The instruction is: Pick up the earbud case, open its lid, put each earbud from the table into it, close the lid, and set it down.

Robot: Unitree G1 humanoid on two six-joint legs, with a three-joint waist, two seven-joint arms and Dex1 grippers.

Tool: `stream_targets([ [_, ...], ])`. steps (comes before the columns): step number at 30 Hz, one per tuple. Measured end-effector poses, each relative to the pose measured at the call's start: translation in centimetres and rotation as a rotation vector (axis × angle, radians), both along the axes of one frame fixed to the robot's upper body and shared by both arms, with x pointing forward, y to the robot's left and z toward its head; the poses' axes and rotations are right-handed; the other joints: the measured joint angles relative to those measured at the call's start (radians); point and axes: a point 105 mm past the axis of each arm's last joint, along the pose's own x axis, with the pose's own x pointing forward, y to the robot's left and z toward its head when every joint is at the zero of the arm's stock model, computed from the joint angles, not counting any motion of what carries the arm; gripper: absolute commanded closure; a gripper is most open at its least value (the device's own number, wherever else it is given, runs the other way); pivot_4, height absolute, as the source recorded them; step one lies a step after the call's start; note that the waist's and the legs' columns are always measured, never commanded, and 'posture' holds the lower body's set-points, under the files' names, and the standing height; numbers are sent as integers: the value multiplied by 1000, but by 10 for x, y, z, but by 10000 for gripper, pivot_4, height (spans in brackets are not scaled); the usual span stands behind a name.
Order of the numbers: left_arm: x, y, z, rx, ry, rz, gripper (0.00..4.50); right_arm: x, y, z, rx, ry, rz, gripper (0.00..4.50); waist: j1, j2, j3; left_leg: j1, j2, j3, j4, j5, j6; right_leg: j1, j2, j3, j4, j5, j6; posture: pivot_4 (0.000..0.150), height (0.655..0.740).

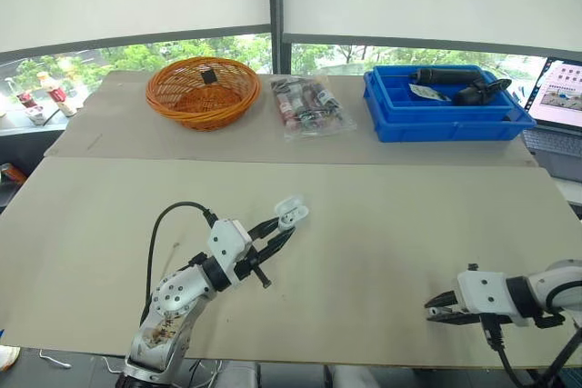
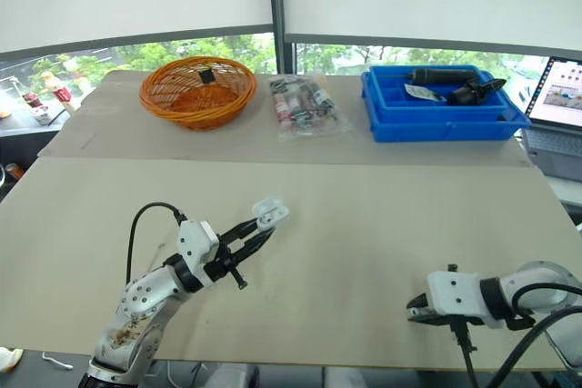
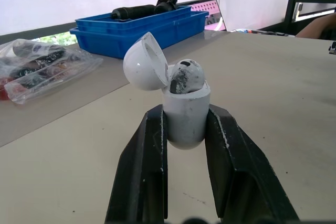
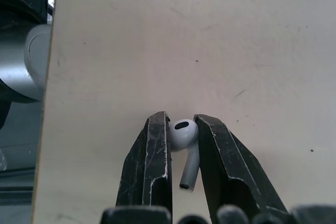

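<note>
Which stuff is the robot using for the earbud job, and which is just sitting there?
Using: left gripper holding earbud case, docked earbud; right gripper holding loose earbud.
Just sitting: orange basket, plastic bag, blue bin, laptop.

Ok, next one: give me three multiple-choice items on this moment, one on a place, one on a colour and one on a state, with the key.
1. Where is the loose earbud?
A. in a basket
B. between the fingers of the right gripper
C. on a laptop

2. What colour is the bin at the far side of the table?
A. red
B. green
C. blue

3. How is the lid of the earbud case held in the left gripper?
A. open, tipped back
B. shut
C. taken off and lying flat

Key:
1 B: the right wrist view shows it pinched between the two fingers.
2 C: the bin is blue in both eye views.
3 A: the left wrist view shows the lid swung back, with a seated earbud in the case.
</note>
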Motion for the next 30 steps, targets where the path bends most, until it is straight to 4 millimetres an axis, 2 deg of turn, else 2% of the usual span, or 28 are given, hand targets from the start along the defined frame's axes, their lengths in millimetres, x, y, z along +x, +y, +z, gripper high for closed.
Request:
stream_targets([
  [1, 0, 0, 0, -1, 0, 1, 39964, 0, 0, 0, -2, 5, 3, 41368, 1, 0, 0, 0, 0, 0, 0, 0, 0, 0, 0, 0, 0, 0, 0, 1500, 7303],
  [3, 0, 0, 0, -1, 1, 1, 39964, 0, -1, -1, -7, 20, -3, 30696, 2, 0, 0, 0, 0, 0, 0, 0, 0, 0, 0, 0, 0, 0, 0, 1500, 7303],
  [9, 0, 0, 0, -3, 2, 1, 39964, 9, -1, 1, -11, -13, -10, 10266, 2, 0, 0, 0, 0, 0, 0, 0, 0, 0, 0, 0, 0, 0, 0, 1500, 7303],
  [14, 0, 0, 0, -2, 2, 1, 39964, 9, 3, 6, -30, -49, -1, 10140, 3, 0, 0, 0, 0, 0, 0, 0, 0, 0, 0, 0, 1, 0, 0, 1500, 7303],
  [18, 0, -2, 0, -3, 4, -4, 39964, -1, 8, 21, -96, -47, 10, 10140, 4, 2, 0, 0, 0, 0, 0, 0, 0, 0, 0, 0, 1, 0, 0, 1500, 7303],
  [24, -2, -7, -1, -12, 10, -21, 39964, -4, 4, 35, -357, -64, -10, 10140, 3, 2, -1, 0, 0, 0, 0, 0, 0, 0, 0, 0, 1, 0, 0, 1500, 7303],
  [30, -2, -7, -1, -10, 10, -22, 39964, 0, 11, 27, -457, -71, 27, 10140, 3, 2, 0, 0, 0, 0, 0, 0, 0, 0, 0, 0, 0, 0, 0, 1500, 7303],
])
